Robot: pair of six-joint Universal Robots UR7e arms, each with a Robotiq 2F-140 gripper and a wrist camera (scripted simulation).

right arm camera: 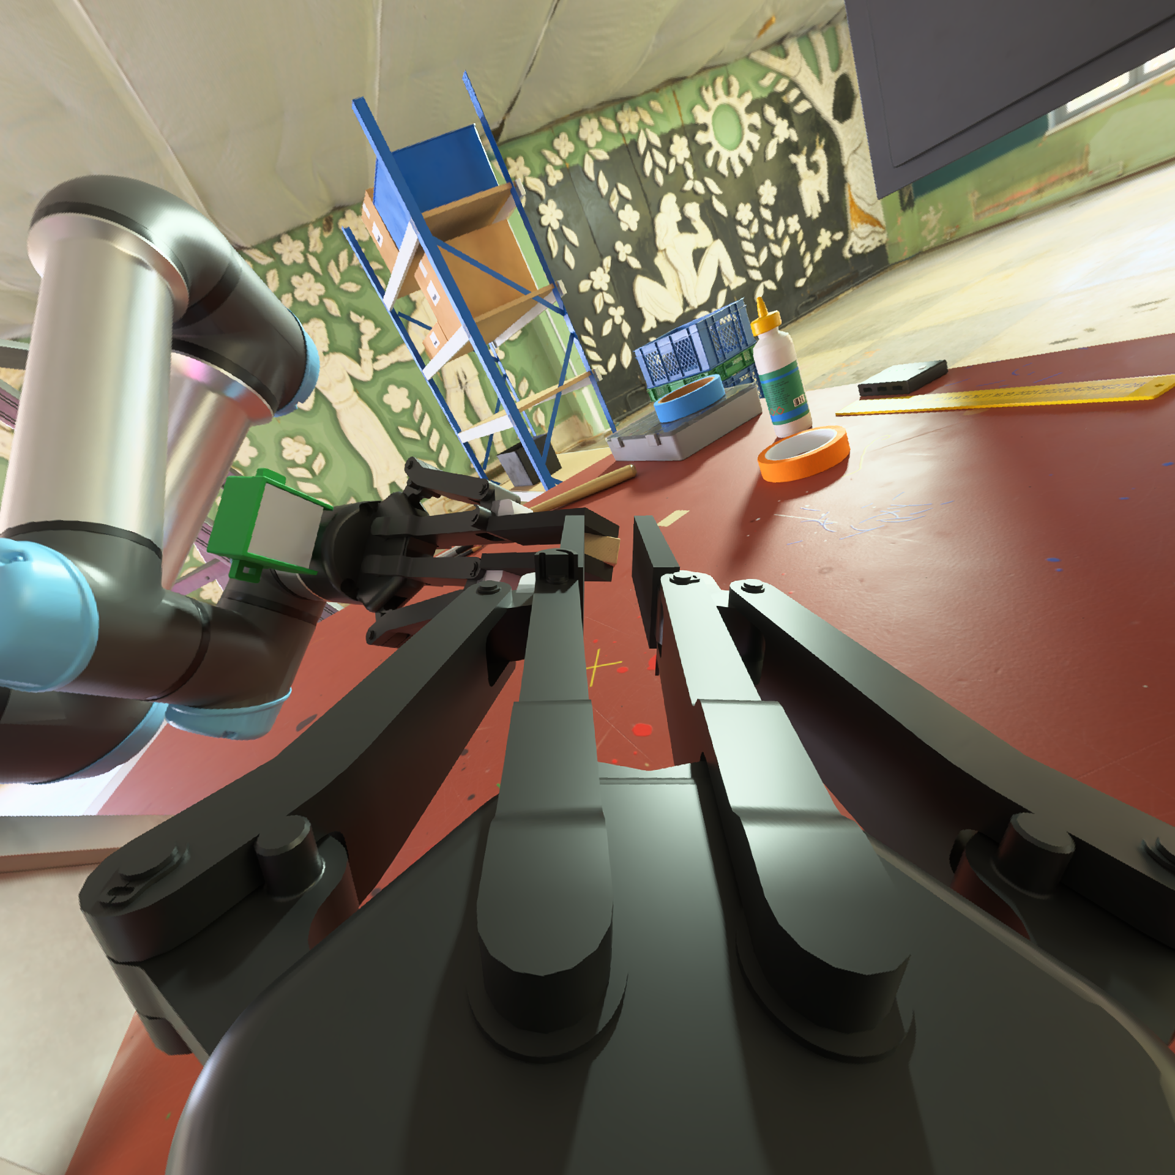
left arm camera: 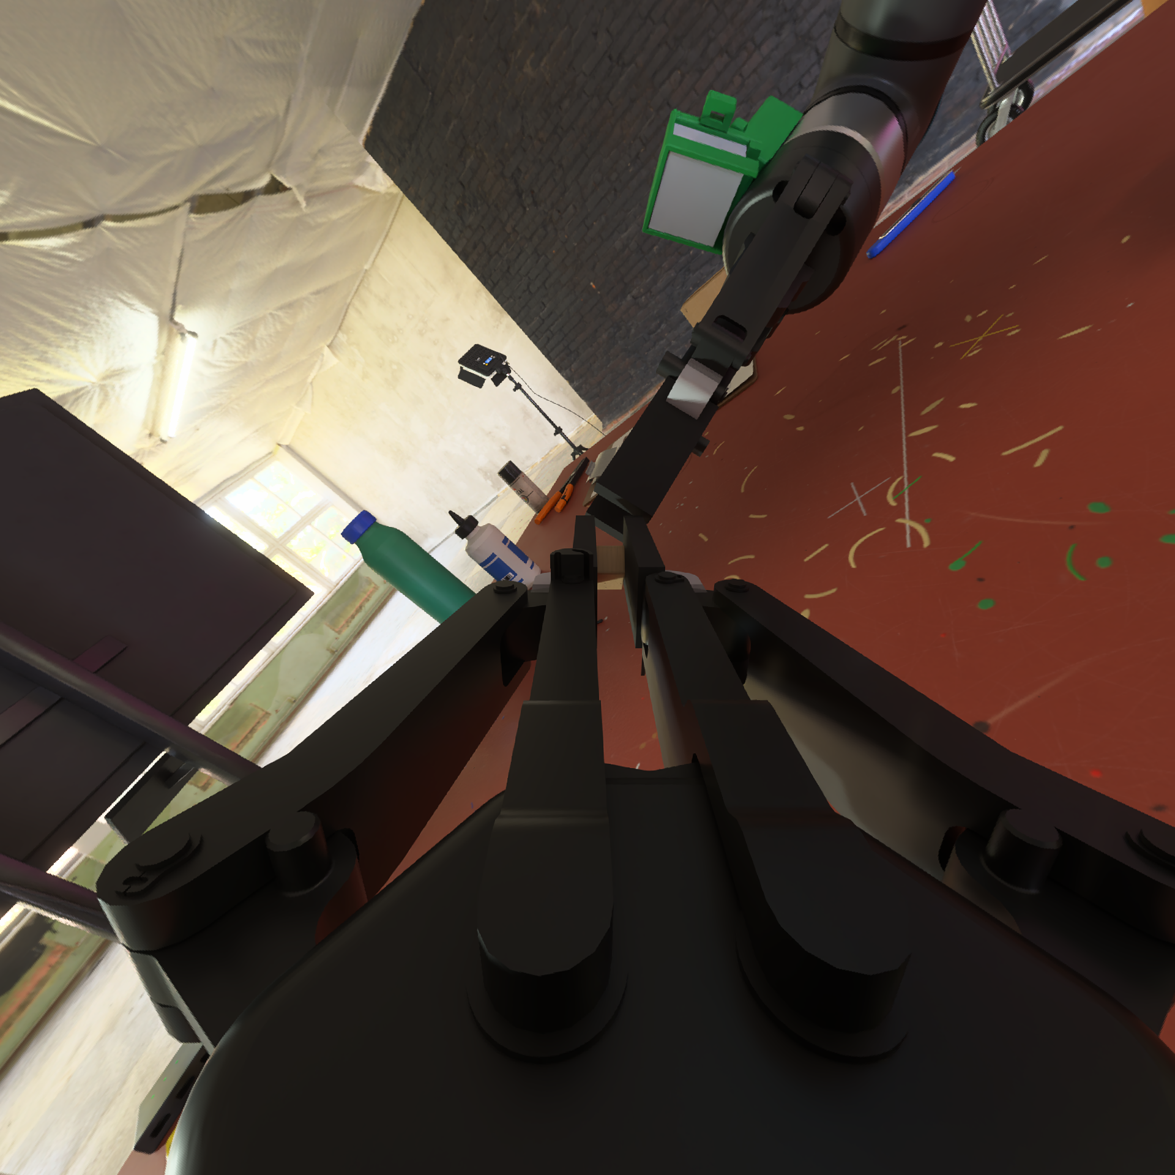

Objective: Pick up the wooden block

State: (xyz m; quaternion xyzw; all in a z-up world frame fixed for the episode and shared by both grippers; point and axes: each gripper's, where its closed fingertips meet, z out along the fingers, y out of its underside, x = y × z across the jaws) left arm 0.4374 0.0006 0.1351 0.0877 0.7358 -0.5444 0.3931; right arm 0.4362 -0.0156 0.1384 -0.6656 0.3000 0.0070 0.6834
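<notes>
The wooden block (left arm camera: 609, 561) is a small tan piece held over the red table (left arm camera: 954, 572). My left gripper (left arm camera: 609, 540) is shut on it, one finger on each side. In the right wrist view the left gripper (right arm camera: 594, 543) reaches in from the left and clamps the block (right arm camera: 605, 547) from above and below. My right gripper (right arm camera: 609, 540) stands narrowly open around the block's free end, with a thin gap of table showing beside its right finger (right arm camera: 652, 559). In the left wrist view the right gripper (left arm camera: 620, 505) comes down from the upper right, just above the block.
A green bottle (left arm camera: 413, 566), a glue bottle (left arm camera: 496, 550), a spray can (left arm camera: 521, 483) and pliers (left arm camera: 556, 499) line one table edge. An orange tape roll (right arm camera: 804, 454), a glue bottle (right arm camera: 779, 375), a grey box (right arm camera: 687, 435), a wooden dowel (right arm camera: 585, 486) and a yellow ruler (right arm camera: 1004, 397) lie beyond.
</notes>
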